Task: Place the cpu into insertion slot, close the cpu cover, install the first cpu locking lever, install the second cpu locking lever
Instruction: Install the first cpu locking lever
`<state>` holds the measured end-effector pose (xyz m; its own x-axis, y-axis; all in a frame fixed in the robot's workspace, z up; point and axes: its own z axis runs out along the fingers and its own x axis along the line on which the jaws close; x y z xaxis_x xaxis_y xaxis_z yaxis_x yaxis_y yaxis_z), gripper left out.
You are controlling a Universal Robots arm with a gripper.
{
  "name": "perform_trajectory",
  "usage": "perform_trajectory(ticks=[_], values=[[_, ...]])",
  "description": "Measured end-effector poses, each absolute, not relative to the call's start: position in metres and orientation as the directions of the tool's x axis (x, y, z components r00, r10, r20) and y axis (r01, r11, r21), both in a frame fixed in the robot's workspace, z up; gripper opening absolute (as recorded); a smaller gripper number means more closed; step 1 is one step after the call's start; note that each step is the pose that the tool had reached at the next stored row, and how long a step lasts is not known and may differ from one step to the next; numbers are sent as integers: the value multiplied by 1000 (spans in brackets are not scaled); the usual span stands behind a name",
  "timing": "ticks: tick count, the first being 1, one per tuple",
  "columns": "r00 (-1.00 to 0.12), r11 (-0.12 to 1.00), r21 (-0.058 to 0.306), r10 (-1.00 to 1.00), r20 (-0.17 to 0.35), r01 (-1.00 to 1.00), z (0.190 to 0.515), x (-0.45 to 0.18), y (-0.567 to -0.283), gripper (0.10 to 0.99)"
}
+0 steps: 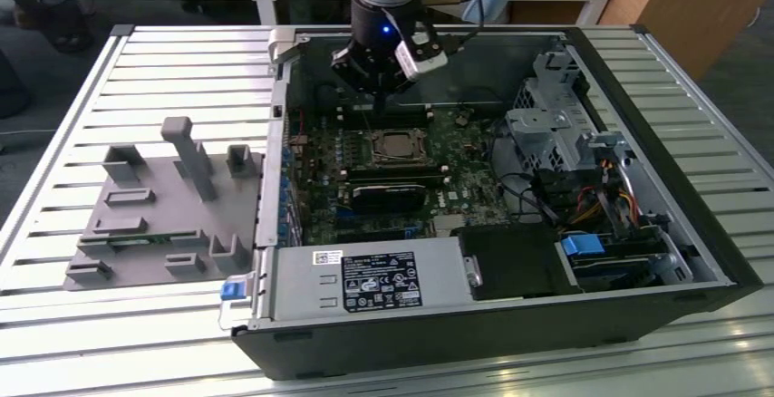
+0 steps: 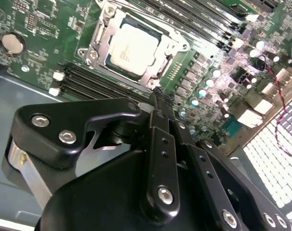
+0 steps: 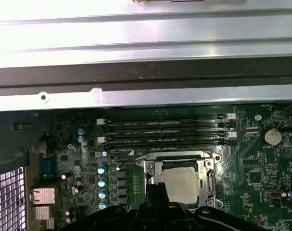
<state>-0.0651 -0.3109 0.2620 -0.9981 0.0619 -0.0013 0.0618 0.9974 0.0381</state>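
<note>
The cpu [image 1: 393,146] lies flat in the middle of the green motherboard, its silvery face up in both wrist views [image 2: 133,48] [image 3: 180,183]. The cpu cover [image 2: 98,37] [image 3: 154,168], a silvery frame, lies down around it, and the insertion slot is hidden beneath them. A thin metal lever [image 3: 126,165] runs beside one edge of the socket. My gripper [image 1: 380,102] [image 2: 158,97] [image 3: 160,186] hangs just above the board, next to the socket's edge towards the case's far wall. Its black fingers are shut together on nothing.
Long black memory slots [image 3: 167,132] [image 2: 88,82] lie between the socket and the case wall [image 3: 146,72]. A power supply [image 1: 362,279] sits at the case's near side, and a drive cage [image 1: 556,134] at the exterior view's right. A grey fixture [image 1: 158,207] stands on the slatted table outside.
</note>
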Motion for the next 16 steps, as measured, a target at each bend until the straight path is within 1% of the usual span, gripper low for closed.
perform_trajectory(ticks=[16], values=[[-998,997,39,60,-7,60,261,-96,-311,106]])
